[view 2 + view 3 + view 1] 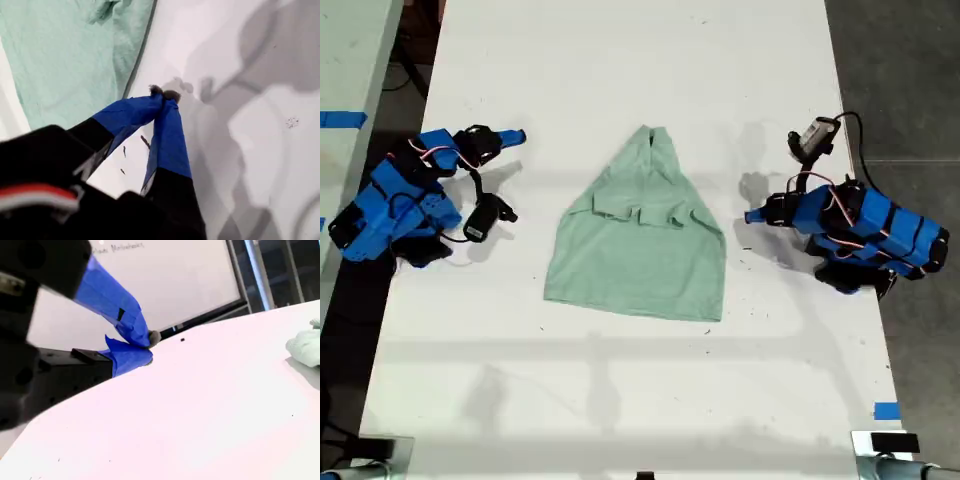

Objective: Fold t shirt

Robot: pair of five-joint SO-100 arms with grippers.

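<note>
The t shirt [638, 240] lies partly folded mid-worktop [620, 380], sleeves tucked in. My first tool [164, 94] sits pinched closed beside it, empty. My second tool [149, 347] is closed and empty too.

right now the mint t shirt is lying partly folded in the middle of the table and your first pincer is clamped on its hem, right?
Not quite. The t shirt does lie partly folded mid-table, but my first pincer is shut on nothing: the first wrist view shows its tips together over bare table, beside the shirt's edge, not on the hem.
</note>
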